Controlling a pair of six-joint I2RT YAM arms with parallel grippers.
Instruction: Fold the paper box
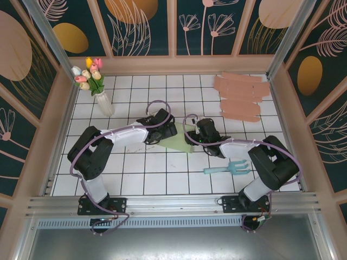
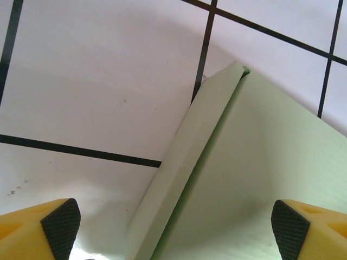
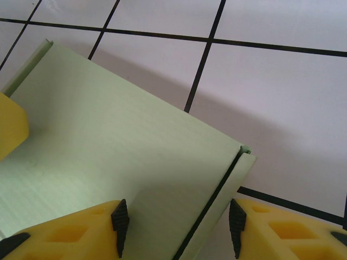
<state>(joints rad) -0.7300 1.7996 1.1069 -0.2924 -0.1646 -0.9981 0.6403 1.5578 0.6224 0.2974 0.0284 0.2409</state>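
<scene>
The paper box [image 1: 180, 145] is a flat pale green sheet lying on the white tiled table [image 1: 162, 173], between the two arms. In the left wrist view the paper box [image 2: 260, 162] shows a narrow flap folded up along its left edge. My left gripper [image 2: 174, 227] is open wide, its fingertips [image 2: 59, 225] straddling that flap and panel without touching. In the right wrist view my right gripper [image 3: 178, 227] is open about halfway over the paper box [image 3: 119, 151], its black pads [image 3: 119, 225] on either side of a slit side flap. From above, the left gripper [image 1: 171, 131] and right gripper [image 1: 197, 136] face each other across the sheet.
A glass vase of tulips [image 1: 100, 95] stands at the back left. Pink flat pieces [image 1: 241, 96] lie at the back right. A teal hand fork [image 1: 227, 168] rests near the right arm. Wooden-framed walls enclose the table.
</scene>
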